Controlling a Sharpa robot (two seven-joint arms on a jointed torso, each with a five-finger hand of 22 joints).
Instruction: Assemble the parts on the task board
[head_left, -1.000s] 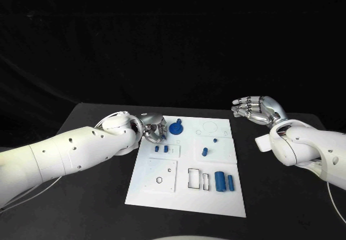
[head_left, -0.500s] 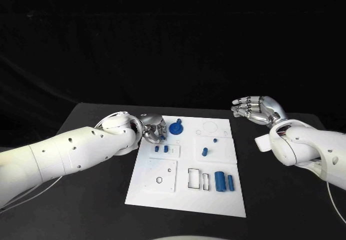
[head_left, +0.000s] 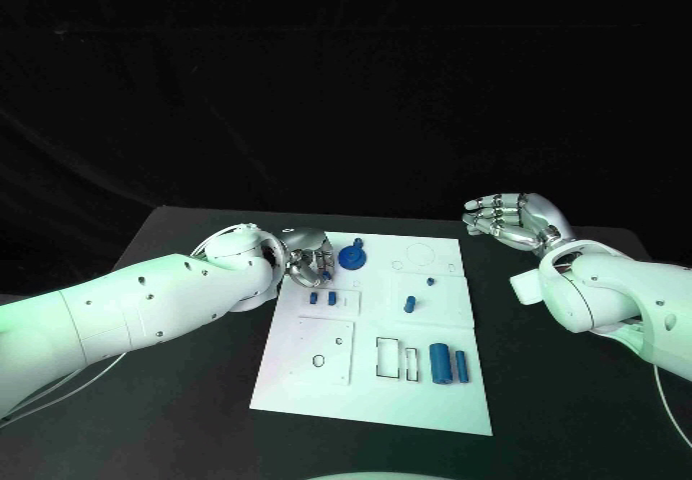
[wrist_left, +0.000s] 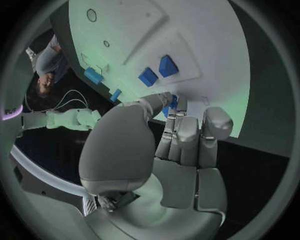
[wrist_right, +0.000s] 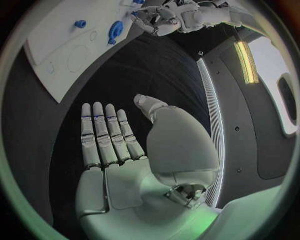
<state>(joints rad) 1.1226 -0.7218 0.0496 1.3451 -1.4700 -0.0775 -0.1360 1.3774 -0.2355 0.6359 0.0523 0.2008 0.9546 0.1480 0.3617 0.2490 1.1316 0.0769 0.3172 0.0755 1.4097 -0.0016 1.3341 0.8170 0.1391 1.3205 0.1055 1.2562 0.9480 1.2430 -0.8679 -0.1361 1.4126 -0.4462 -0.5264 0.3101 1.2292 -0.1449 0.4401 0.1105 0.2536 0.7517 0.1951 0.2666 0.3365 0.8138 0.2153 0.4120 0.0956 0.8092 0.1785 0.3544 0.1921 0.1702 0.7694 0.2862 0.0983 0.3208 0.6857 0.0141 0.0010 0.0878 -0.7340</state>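
at the far left corner of the task board (head_left: 325, 385), the left hand (head_left: 307, 256) sits low with its fingers curled together, and a small blue part (wrist_left: 170, 104) shows at its fingertips (wrist_left: 165, 98); whether that part is truly pinched or only touched, i cannot tell. just right of the hand stands a round blue part (head_left: 352, 260). 2 small blue blocks (head_left: 322, 298) lie just near of the hand, on the board's left half. nearer the middle sit 2 more small blue parts (head_left: 411, 303), and on the near right lie 2 upright blue bars (head_left: 449, 363) side by side. the right hand (head_left: 513, 220) hovers off the board over the black table (head_left: 173, 400) at far right, flat and holding nothing, fingers straight.
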